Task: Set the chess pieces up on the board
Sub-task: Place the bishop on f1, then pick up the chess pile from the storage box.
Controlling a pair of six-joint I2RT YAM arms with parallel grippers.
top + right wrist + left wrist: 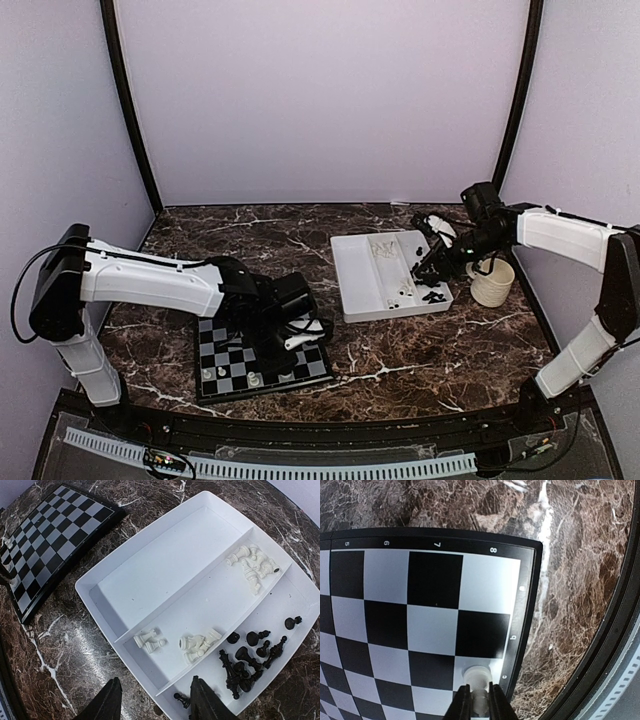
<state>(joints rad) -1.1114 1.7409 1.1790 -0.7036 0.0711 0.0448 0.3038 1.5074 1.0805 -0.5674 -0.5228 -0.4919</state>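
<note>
The board (230,362) lies at the near left, with a couple of white pieces (255,378) standing on its near edge. My left gripper (296,342) hovers low over the board's right side. In the left wrist view it (480,700) is shut on a white piece (478,676) whose base rests on a light edge square of the board (435,605). My right gripper (156,700) is open and empty above the near rim of the white tray (165,570). The tray holds loose white pieces (200,645) and black pieces (245,662).
A cream ribbed mug (492,282) stands right of the tray (362,275), close to my right arm. The board also shows at the far left of the right wrist view (55,530). Dark marble tabletop lies between board and tray. A black rail runs along the near edge.
</note>
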